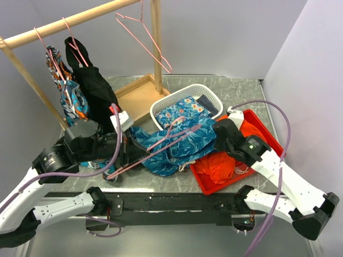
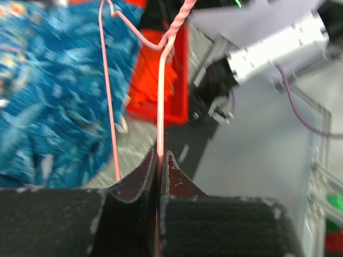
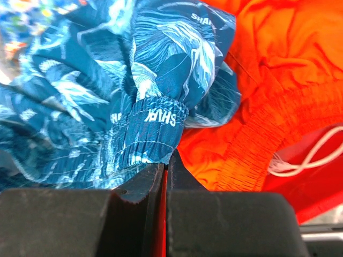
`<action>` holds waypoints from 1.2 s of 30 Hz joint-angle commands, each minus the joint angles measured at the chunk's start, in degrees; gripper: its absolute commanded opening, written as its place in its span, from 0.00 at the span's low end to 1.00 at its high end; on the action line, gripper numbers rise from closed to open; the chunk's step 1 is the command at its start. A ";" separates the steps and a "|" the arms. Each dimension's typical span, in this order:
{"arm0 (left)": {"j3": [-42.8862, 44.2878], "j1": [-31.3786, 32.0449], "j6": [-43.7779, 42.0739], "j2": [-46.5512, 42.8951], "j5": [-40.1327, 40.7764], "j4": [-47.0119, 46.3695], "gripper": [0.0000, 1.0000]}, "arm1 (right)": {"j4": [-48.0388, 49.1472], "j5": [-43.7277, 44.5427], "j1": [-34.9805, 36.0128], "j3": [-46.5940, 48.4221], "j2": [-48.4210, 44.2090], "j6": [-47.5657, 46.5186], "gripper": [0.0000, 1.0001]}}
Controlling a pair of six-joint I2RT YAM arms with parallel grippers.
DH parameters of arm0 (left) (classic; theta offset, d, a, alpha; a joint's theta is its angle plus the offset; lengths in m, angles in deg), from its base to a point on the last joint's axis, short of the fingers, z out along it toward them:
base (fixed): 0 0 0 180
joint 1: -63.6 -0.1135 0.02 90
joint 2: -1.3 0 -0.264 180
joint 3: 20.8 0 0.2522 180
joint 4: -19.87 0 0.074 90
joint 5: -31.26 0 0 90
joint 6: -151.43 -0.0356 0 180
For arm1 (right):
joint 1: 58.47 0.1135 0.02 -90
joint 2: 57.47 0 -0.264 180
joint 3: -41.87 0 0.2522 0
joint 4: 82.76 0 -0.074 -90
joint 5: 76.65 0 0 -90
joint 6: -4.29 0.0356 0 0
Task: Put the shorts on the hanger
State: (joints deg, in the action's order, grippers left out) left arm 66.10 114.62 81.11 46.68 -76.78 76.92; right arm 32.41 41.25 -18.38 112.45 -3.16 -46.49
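The shorts [image 1: 179, 152] are teal-blue with a lighter blue leaf print, and the wire hanger [image 1: 161, 148] is pink. To the right, an orange-red garment [image 1: 220, 167] fills a red tray [image 1: 266, 134], and farther off a white basket [image 1: 165, 103] holds a blue cloth [image 1: 179, 113] with pale flowers. The counter [image 1: 236, 91] is mottled grey, and a black garment [image 1: 99, 88] hangs far left.

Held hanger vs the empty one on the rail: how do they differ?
The held hanger is clamped in the shut left gripper; the rail hanger hangs by its hook from the wooden rail, with no gripper on it. The held hanger lies low and slanted across the shorts; the rail hanger hangs high, with nothing on it. Both are thin pink wire triangles.
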 commanded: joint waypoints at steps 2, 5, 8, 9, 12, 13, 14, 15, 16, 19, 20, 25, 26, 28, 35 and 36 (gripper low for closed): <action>-1.60 2.58 0.00 -3.46 -5.69 -0.40 0.01 | -3.95 2.34 -0.90 3.83 3.79 -0.02 0.00; -3.62 3.82 0.18 -4.16 -6.39 -0.13 0.01 | -4.56 1.55 -1.51 5.23 5.98 -0.81 0.00; -4.76 4.78 0.36 -3.82 -7.18 -0.13 0.01 | -5.44 1.28 -1.69 6.81 7.74 -0.90 0.00; -5.03 5.31 0.27 -3.73 -7.36 -0.31 0.01 | -5.62 1.19 -1.86 7.42 8.36 -0.90 0.00; -5.81 6.19 0.09 -1.97 -6.74 -0.66 0.01 | -6.06 0.58 -1.78 8.57 8.80 -0.81 0.00; -6.08 6.45 0.09 -1.53 -6.92 -1.70 0.01 | -5.97 0.40 -1.86 8.75 8.71 -0.81 0.00; -6.34 6.46 0.01 -0.22 -7.01 -1.98 0.01 | -6.06 0.23 -1.86 9.01 8.63 -0.81 0.00; -6.96 6.63 -0.08 0.40 -6.83 -2.33 0.01 | -6.15 0.05 -1.78 9.36 8.63 -0.99 0.00; -7.40 6.63 -0.08 0.84 -6.40 -3.90 0.01 | -6.32 0.05 -1.86 9.54 8.71 -0.99 0.00; -8.72 6.72 -0.08 1.81 -3.59 -6.80 0.01 | -6.50 -0.39 -1.86 9.63 8.45 -1.25 0.00; -8.81 6.72 -0.26 2.51 -2.19 -7.51 0.01 | -6.50 -0.65 -1.78 9.54 8.19 -1.43 0.00; -9.60 6.72 -0.52 3.83 3.79 -11.38 0.01 | -6.32 -1.79 -1.78 8.66 6.78 -2.22 0.00; -9.95 6.81 -0.52 4.27 3.98 -12.08 0.01 | -6.32 -2.06 -1.78 8.49 6.35 -2.22 0.00; -10.91 6.81 -0.44 4.80 4.59 -14.28 0.01 | -5.80 -2.76 -1.69 8.31 5.90 -2.57 0.00; -15.82 8.82 -0.35 6.38 10.11 -22.18 0.01 | -4.83 -5.22 -1.78 10.77 6.43 -3.62 0.00; -16.80 9.26 -0.43 6.38 11.18 -24.02 0.01 | -4.48 -6.79 -1.69 11.12 6.43 -3.97 0.00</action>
State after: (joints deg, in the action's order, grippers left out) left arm 52.27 122.23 81.20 53.26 -71.27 62.16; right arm 26.42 37.19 -19.86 119.59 3.81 -48.93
